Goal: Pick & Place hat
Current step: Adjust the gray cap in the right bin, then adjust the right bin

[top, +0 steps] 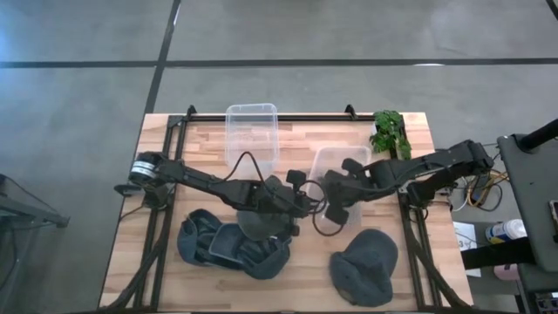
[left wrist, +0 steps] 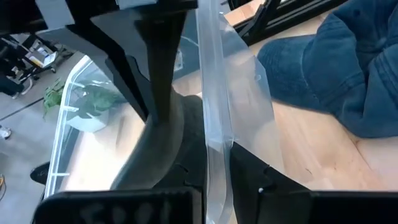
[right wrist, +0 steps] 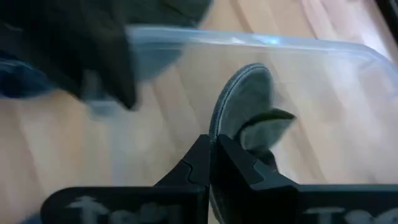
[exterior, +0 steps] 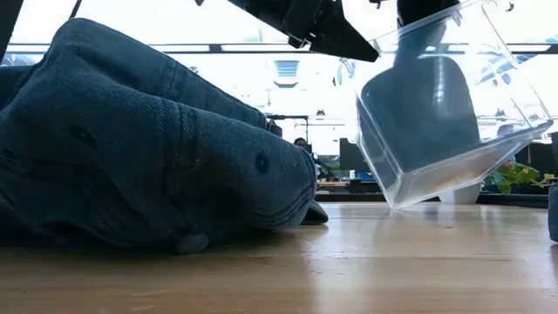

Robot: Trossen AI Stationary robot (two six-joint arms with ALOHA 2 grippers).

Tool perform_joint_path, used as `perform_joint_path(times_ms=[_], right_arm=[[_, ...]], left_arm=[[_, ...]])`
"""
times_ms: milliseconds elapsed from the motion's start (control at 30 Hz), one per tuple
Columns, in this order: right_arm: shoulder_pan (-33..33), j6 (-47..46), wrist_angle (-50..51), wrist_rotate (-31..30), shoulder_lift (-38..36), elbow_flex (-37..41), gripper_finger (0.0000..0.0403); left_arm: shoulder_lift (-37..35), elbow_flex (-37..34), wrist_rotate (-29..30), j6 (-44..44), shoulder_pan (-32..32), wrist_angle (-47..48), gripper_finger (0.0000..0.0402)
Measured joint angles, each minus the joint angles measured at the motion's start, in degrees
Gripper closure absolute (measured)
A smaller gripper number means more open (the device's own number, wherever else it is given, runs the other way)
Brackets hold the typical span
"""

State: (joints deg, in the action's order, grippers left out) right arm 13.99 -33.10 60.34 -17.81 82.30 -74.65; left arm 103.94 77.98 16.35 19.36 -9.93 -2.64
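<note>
**rig_op:** So I've got the clear bin (top: 336, 187) tipped up off the table (top: 436, 262) mid-table. Left gripper (left wrist: 214, 174) is clamped on its wall, right gripper (right wrist: 214, 158) is pinched shut on a grey hat inside it.

**benchbot:** Where are the other hats?

**rig_op:** One denim hat (top: 234, 246) sits near-left on the bare table, a second hat (top: 366, 266) near-right, both untouched. My worry: thin slick plastic, only one arm holding it, and the bin twists free.

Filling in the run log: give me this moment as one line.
left tool: shut on wall of tilted clear plastic tub | right tool: shut on grey fabric hat inside tub
</note>
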Motion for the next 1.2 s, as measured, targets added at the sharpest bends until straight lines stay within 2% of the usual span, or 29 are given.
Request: perform_joint_path(times_ms=[167,300,433,667,833,967,1100,1200], right_arm=[[0.03,0.23,-0.68,1.65,-0.43,-0.02,0.0376],[0.24,0.81,-0.42,4.98,-0.50,0.51,0.0339],[0.87,1.15,0.74,4.97,-0.50,1.45,0.0304],[1.66,3.30,0.88,4.53,-0.50,2.29,0.0263],[1.60,3.37,0.89,3.93,-1.61,2.47,0.0258],[1.60,2.94,1.10,2.84,-2.91,2.92,0.0265],[1.72,-1.95,5.89,2.39,-5.02,4.03,0.0275],[2.82,-9.01,11.70,0.27,-7.63,5.08,0.0281]], left_arm=[[0.17,-0.10,1.45,-1.92,-1.12,0.17,0.0343],[0.17,0.11,8.03,-0.40,-2.34,3.30,0.0303],[0.16,1.04,12.20,-0.14,-3.18,6.89,0.0270],[-0.07,3.56,15.03,-0.29,-5.15,7.30,0.0260],[-0.24,5.21,19.70,-1.20,-7.05,11.00,0.0260],[-0.24,5.35,23.14,-2.93,-7.74,18.94,0.0259],[-0.24,5.24,23.30,-11.37,-6.13,26.19,0.0259],[-0.24,5.17,23.30,-13.56,-4.35,26.91,0.0259]])
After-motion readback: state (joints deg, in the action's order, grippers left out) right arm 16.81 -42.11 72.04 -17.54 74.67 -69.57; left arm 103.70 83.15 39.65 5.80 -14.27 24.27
